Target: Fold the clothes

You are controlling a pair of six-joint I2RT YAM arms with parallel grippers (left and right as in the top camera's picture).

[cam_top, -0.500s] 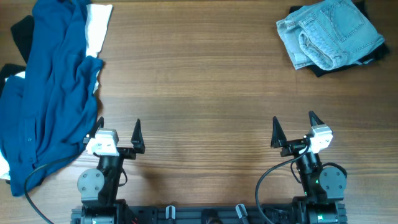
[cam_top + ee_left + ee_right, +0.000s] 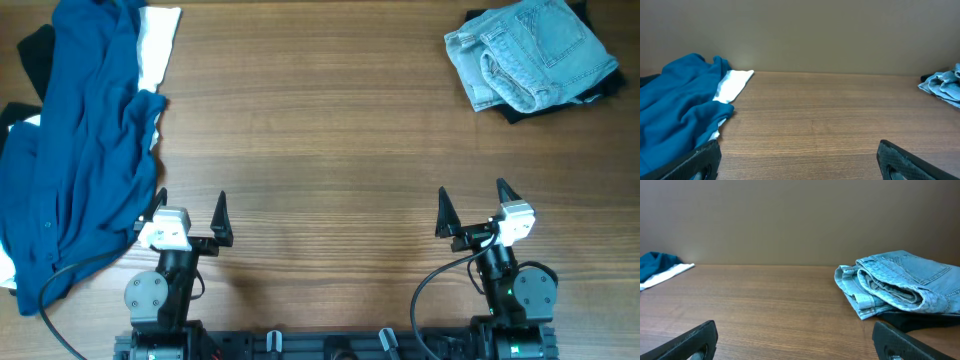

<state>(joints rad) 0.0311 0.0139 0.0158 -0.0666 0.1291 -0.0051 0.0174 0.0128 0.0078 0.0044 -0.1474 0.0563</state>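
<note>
You're sitting at the start step with the left gripper (image 2: 190,197) and right gripper (image 2: 472,190) both gaping wide and holding nothing, the blue shirt (image 2: 85,150) lying crumpled just left of and ahead of the left gripper, so next you're probably reaching there to pinch an edge.

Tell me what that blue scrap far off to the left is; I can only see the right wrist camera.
Observer: From overhead it is a large blue shirt, crumpled and spread down the left side of the table.
Visitor: Is anything else lying with it?
Observer: Yes. A white garment pokes out beside its top, and a black garment shows at its outer edge.
Visitor: Is the other arm holding it?
Observer: No. The left gripper is open with nothing between its fingers, right beside the shirt's edge.
</note>
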